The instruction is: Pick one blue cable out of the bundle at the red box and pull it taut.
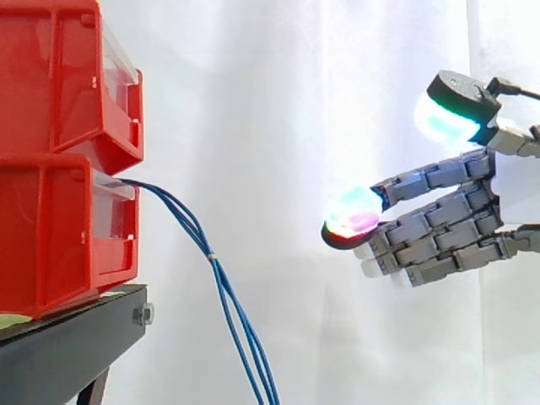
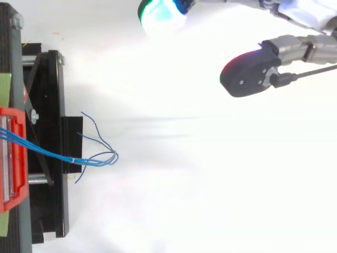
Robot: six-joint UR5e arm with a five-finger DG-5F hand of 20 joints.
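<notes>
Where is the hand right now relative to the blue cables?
In the side view the hand hangs at the right, well apart from the blue cables drooping from the lower red bin.

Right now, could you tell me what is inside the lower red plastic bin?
A bundle of thin blue cables leaves the bin at its front and hangs down. Its walls hide their inner ends and any other contents.
</notes>
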